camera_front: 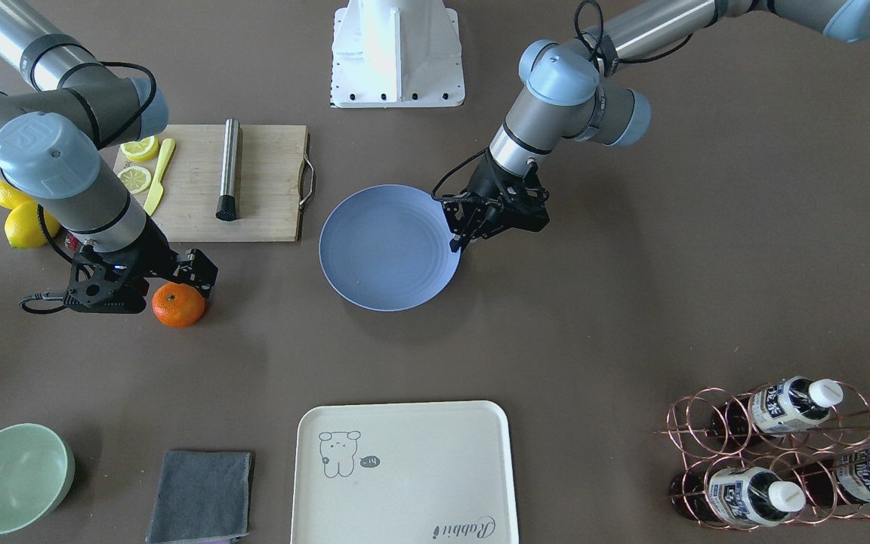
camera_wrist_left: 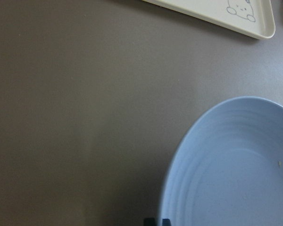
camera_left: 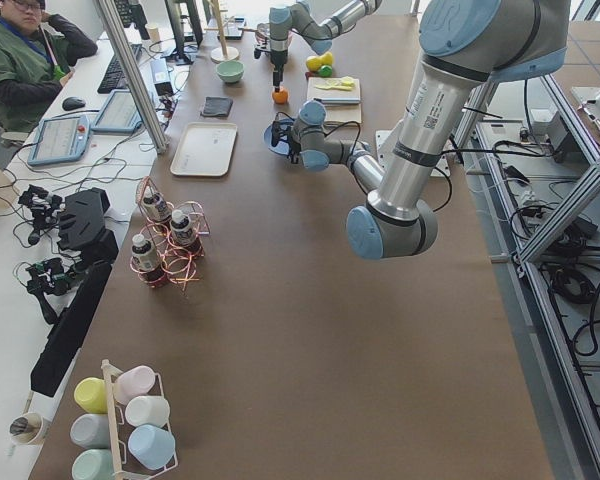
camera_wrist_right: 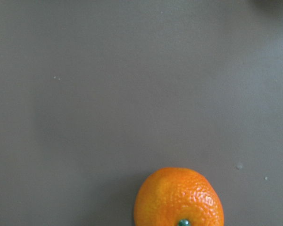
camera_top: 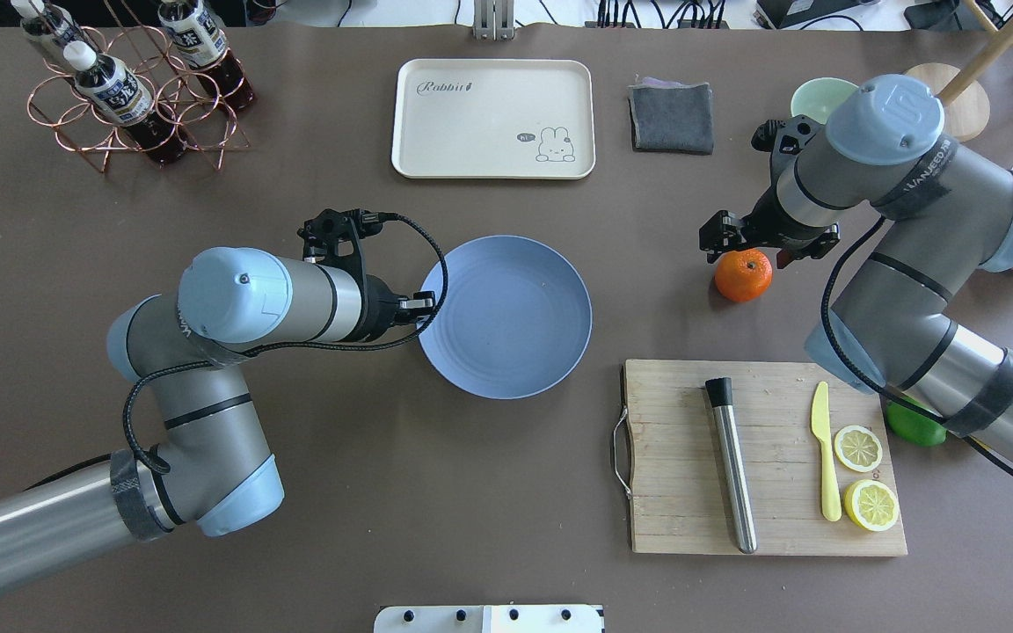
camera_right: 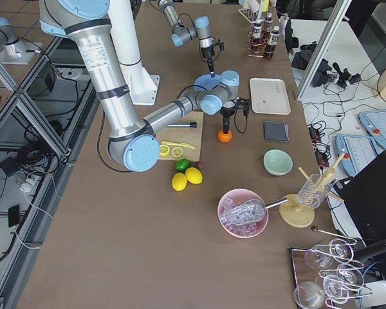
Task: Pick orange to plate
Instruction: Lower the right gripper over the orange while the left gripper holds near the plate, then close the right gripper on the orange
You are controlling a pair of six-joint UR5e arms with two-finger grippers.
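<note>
The orange (camera_top: 743, 274) rests on the brown table, well to the right of the plate (camera_top: 506, 316) in the overhead view. My right gripper (camera_top: 757, 248) hovers just above the orange's far side. Its fingers do not show in the right wrist view, where the orange (camera_wrist_right: 178, 197) fills the bottom centre, so it reads as open. The periwinkle plate (camera_front: 390, 249) is empty. My left gripper (camera_front: 456, 243) is shut, its two dark fingertips (camera_wrist_left: 152, 221) close together at the plate's rim (camera_wrist_left: 179, 160). Whether they touch the rim I cannot tell.
A wooden cutting board (camera_top: 691, 492) holds a steel rod (camera_top: 731, 466), a yellow knife (camera_top: 826, 457) and two lemon halves. A lime (camera_top: 915, 426) and whole lemons (camera_front: 23, 219) lie by the right arm. A cream tray (camera_top: 493, 119), a grey cloth (camera_top: 671, 116), a green bowl (camera_front: 12, 476) and a bottle rack (camera_top: 128, 88) line the far edge.
</note>
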